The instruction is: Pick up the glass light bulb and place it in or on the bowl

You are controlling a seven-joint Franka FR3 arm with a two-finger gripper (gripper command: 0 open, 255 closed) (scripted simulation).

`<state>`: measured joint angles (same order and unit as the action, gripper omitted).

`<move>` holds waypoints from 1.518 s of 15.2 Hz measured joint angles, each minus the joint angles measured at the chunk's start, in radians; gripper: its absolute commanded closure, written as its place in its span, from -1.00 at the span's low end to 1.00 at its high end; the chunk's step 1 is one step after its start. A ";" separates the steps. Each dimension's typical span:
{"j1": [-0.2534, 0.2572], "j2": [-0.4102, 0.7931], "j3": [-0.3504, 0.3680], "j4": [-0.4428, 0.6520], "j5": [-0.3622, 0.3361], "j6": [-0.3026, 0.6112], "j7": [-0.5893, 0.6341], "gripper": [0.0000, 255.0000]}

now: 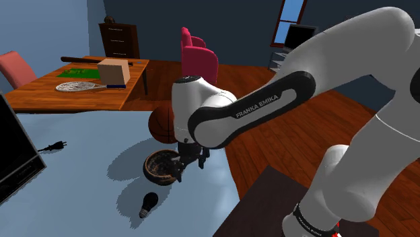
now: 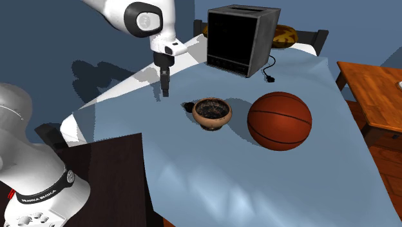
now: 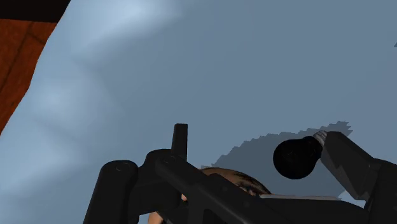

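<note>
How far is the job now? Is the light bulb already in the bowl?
Nothing is done: the dark light bulb lies on the table beside the bowl. In hand: the open gripper hangs over the table, holding nothing. Left: grasp the bulb, lift it, put it in the bowl.

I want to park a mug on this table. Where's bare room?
Bare: the blue tabletop below the brown bowl and orange basketball in the second exterior view. Crowded: mid-table around bowl, basketball and black light bulb; far end, black box with plug.
</note>
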<state>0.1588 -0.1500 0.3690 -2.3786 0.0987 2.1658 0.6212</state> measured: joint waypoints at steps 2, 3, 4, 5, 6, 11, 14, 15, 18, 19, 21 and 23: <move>0.008 0.076 0.023 0.045 -0.025 0.036 0.053 -1.00; 0.011 0.107 0.030 0.063 -0.037 0.051 0.075 -1.00; 0.017 0.145 0.038 0.091 -0.054 0.064 0.102 -1.00; 0.022 0.185 0.044 0.115 -0.073 0.082 0.128 -1.00; 0.033 0.235 0.051 0.149 -0.097 0.098 0.162 -1.00; 0.090 0.429 0.047 0.302 -0.198 0.141 0.287 -1.00; 0.134 0.544 0.031 0.413 -0.251 0.148 0.347 -1.00; 0.153 0.580 0.026 0.456 -0.265 0.144 0.368 -1.00; 0.171 0.628 0.015 0.486 -0.286 0.162 0.388 -1.00; 0.175 0.639 0.012 0.489 -0.291 0.170 0.392 -1.00; 0.181 0.657 0.006 0.487 -0.299 0.190 0.399 -1.00; 0.186 0.677 0.000 0.486 -0.309 0.210 0.405 -1.00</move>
<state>0.3453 0.5274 0.3691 -1.8925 -0.2100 2.3756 1.0263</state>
